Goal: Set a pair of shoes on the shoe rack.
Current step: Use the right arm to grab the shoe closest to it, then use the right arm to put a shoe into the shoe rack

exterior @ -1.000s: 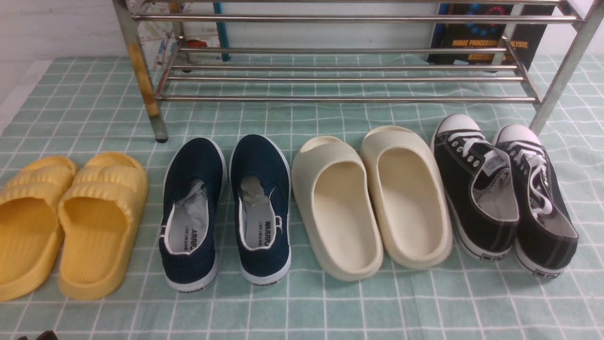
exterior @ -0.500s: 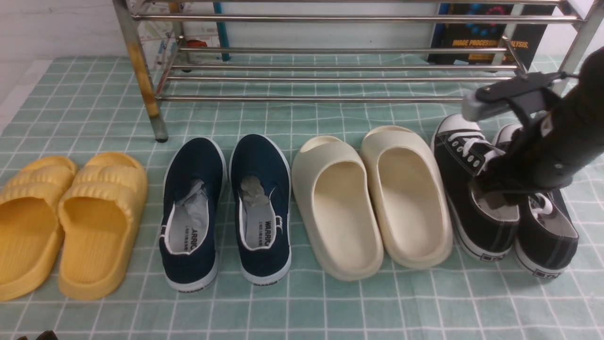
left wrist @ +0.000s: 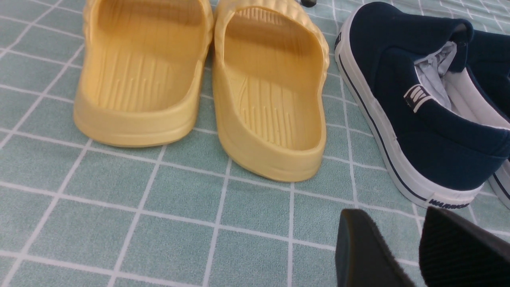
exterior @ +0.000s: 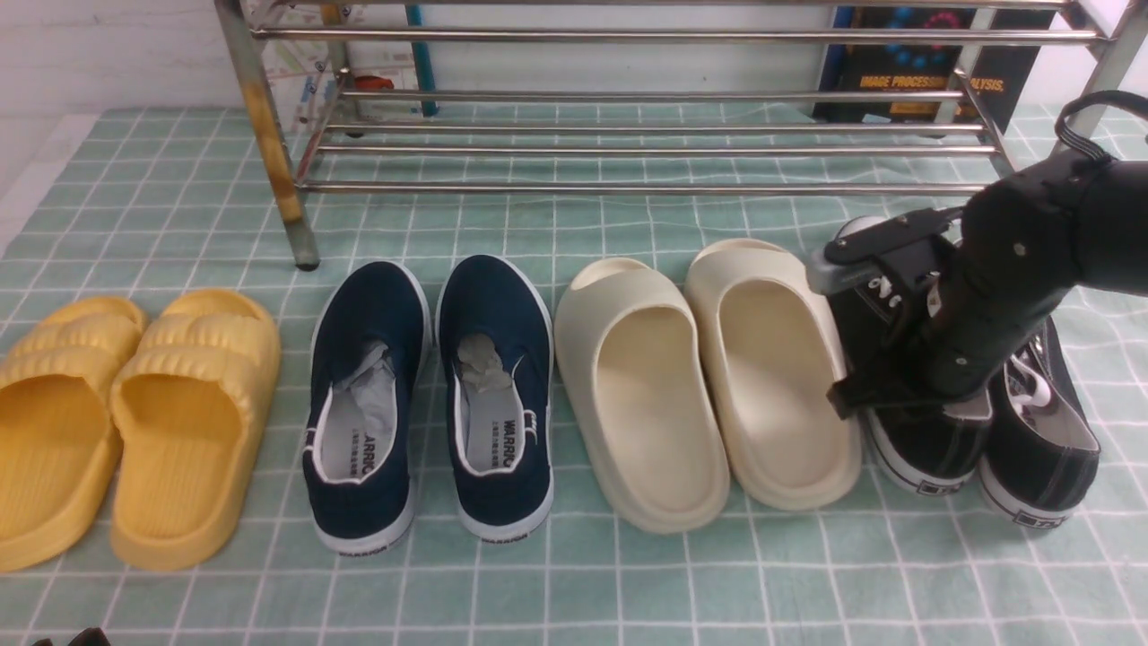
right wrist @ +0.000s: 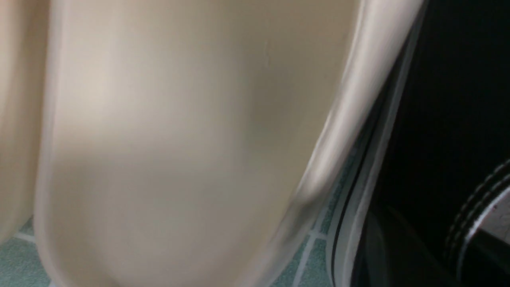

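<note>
R claw (exterior: 859, 397) | at left black sneaker (exterior: 928, 444) collar, by cream slide (exterior: 780, 377) | gap hidden, can't tell

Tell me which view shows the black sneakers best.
The front view: both black sneakers show, though the right arm covers their middles. The right wrist view catches only a blurred black side and white sole beside a cream slide. The left wrist view shows neither.

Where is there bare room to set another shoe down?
The rack has bare lower bars end to end. Open cloth runs between the rack and the toes, and again in front of the heels. The row is crowded: yellow slides, navy shoes, cream slides and black sneakers sit close together.
</note>
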Available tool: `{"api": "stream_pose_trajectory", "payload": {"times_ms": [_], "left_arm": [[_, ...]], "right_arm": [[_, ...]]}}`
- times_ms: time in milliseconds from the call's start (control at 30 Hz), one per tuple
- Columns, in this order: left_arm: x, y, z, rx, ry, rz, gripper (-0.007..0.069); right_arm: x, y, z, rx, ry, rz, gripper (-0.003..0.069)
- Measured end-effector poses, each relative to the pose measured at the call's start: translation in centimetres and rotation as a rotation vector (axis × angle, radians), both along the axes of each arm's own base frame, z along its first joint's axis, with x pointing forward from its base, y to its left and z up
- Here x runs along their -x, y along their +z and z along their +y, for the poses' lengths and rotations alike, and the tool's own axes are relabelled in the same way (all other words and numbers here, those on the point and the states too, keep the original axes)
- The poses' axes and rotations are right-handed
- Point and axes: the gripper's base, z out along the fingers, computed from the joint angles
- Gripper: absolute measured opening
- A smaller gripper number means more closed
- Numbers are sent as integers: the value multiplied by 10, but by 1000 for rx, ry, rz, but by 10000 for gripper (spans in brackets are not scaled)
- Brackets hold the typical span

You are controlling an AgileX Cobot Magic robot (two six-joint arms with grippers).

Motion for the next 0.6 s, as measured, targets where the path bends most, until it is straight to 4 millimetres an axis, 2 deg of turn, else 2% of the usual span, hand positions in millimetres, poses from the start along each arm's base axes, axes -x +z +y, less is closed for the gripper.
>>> {"api": "stream_pose_trajectory", "payload": {"times_ms": [33, 167, 333, 467, 600], "left_arm": [[0, 0, 0, 0, 0, 0, 239], [0, 0, 0, 0, 0, 0, 239], [0, 0, 0, 0, 0, 0, 239], [0, 0, 0, 0, 0, 0, 239], [0, 0, 0, 0, 0, 0, 239]], "right_arm": [[0, 3, 0, 0, -3, 3, 24], [0, 18, -1, 18, -3, 15, 14], [4, 76, 1, 17, 33, -35, 14], [-3, 94, 3, 11, 47, -104, 14], [-19, 97, 6, 18, 67, -209, 14]]}}
